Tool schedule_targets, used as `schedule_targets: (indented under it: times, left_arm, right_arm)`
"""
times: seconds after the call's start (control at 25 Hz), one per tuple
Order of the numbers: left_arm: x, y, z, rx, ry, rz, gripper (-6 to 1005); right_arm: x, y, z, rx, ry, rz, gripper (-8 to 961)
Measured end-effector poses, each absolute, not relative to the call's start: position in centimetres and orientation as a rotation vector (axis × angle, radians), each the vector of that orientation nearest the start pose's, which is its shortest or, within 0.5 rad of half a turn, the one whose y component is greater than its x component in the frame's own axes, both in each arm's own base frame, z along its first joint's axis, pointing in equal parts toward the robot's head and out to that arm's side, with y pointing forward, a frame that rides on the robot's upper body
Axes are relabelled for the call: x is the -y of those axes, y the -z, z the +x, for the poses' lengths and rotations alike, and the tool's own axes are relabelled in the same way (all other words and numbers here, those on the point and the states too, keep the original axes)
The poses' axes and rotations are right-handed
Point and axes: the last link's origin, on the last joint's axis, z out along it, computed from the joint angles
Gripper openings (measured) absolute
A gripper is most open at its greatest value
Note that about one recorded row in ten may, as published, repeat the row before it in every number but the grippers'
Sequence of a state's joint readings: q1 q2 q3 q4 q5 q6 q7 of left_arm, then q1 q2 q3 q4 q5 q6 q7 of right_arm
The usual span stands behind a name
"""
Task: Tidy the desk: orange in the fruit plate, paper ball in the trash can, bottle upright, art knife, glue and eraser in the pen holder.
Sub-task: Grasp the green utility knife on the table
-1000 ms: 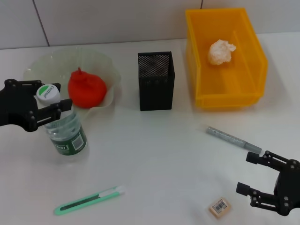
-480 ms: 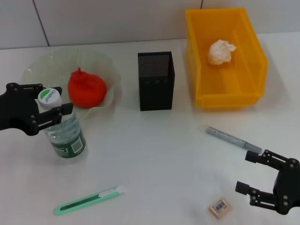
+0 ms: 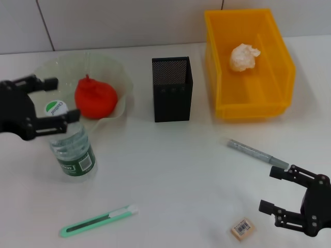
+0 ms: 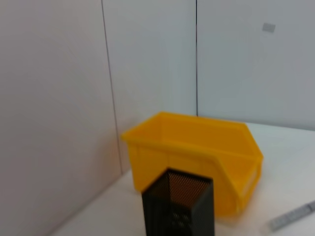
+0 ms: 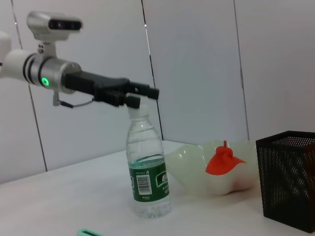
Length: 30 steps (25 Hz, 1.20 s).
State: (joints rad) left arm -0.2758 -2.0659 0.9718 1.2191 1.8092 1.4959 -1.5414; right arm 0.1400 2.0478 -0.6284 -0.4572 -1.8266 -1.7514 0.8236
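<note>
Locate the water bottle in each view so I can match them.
Head: water bottle stands left, before the fruit plate, cap between the left gripper jaws.
Left wrist: not in it.
Right wrist: centre-left, upright.
Shared landmark: pen holder.

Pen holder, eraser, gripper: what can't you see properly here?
- Pen holder: head view, its mesh walls hide the bottom.
- Eraser: head view, label print too small to read.
- Right gripper: head view, bottom edge cuts off its base.
</note>
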Motion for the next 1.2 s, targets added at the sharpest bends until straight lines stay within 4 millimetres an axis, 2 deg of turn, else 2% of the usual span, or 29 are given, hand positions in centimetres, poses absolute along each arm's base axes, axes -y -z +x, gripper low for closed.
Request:
schedule_targets:
  times: [0.04,0.08,0.16,0.24,0.44,0.48,0.52,0.76,0.96,1.0,1.08,1.16,1.2]
  left_arm:
    - [-31.8,-6.3,-24.0,0.342,0.526,-2.616,821]
    - [-31.0,-8.5,-23.0,0.253,0.555,-2.562,853]
    - [-30.8,-8.9,-22.7,0.232,0.570,-2.547,852]
    - [-29.6,-10.4,-21.3,0.140,0.623,-2.531,850]
    - [-29.1,-10.6,-20.8,0.109,0.636,-2.548,847]
    - [-27.6,-10.5,-19.2,0.053,0.672,-2.635,846]
    - [-27.3,-10.2,-18.7,0.044,0.677,-2.668,845]
    - [-26.0,-8.4,-17.1,-0.045,0.656,-2.792,840]
    - [-24.7,-5.6,-15.8,-0.129,0.523,-2.924,836]
    - [-24.5,-4.7,-15.5,-0.137,0.470,-2.957,836]
    - [-24.6,-4.1,-15.4,-0.123,0.431,-2.969,834]
    - [-24.6,-4.1,-15.4,-0.123,0.431,-2.969,832]
    - [-25.6,-2.9,-15.5,0.002,0.321,-2.949,832]
  right_arm:
    - [-19.0,-0.4,34.6,-0.484,-0.876,-2.482,796]
    - [-18.9,-0.4,34.6,-0.484,-0.880,-2.480,796]
    - [-18.9,-0.4,34.6,-0.484,-0.882,-2.479,796]
    - [-18.9,-0.5,34.6,-0.485,-0.890,-2.469,796]
    - [-18.9,-0.6,34.6,-0.486,-0.892,-2.455,795]
    - [-18.9,-0.7,34.7,-0.486,-0.893,-2.447,795]
    - [-18.9,-0.7,34.7,-0.486,-0.893,-2.447,795]
    - [-19.0,-0.9,34.7,-0.483,-0.894,-2.436,795]
    - [-19.1,-1.5,34.5,-0.454,-0.910,-2.441,795]
    - [-19.2,-1.9,34.4,-0.440,-0.911,-2.455,795]
    - [-19.3,-2.0,34.4,-0.436,-0.910,-2.460,795]
    - [-19.3,-2.4,34.4,-0.434,-0.903,-2.475,795]
    - [-19.3,-2.7,34.5,-0.444,-0.895,-2.491,795]
